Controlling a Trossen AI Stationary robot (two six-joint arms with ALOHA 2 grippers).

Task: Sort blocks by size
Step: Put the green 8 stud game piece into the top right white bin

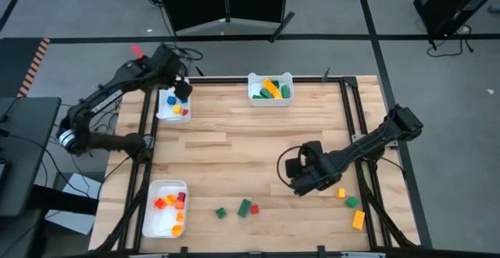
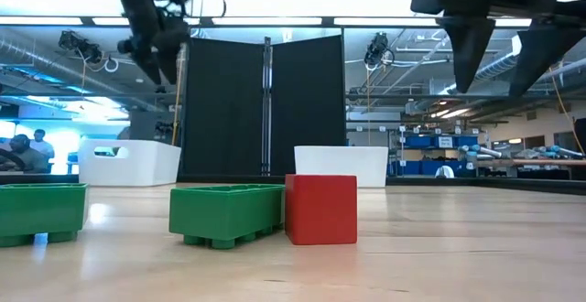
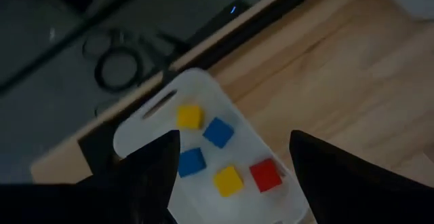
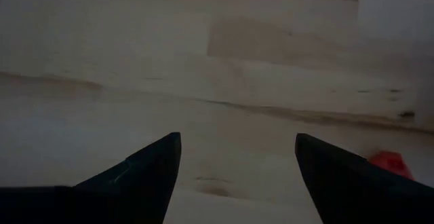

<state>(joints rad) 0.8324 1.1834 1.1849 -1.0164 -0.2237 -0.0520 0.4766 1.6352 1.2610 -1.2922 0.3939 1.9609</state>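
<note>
We are holding our left end effector [image 1: 181,88] wide and empty above the far-left tray [image 1: 162,111], which is carrying small cubes: two blue [image 3: 218,132], two yellow [image 3: 190,116] and one red [image 3: 266,175]. Our right end effector [image 1: 298,181] is hanging over bare desk [image 1: 234,148] on the right side, fingers [image 4: 146,166] wide, gripping nothing. Near the front edge, two green blocks [image 1: 244,207] and a red block [image 1: 255,209] are lying loose; yellow and orange blocks [image 1: 358,219] are sitting at the front right. The far-middle tray [image 1: 251,82] is holding green and yellow blocks; the front-left tray [image 1: 153,211] is holding orange and red ones.
</note>
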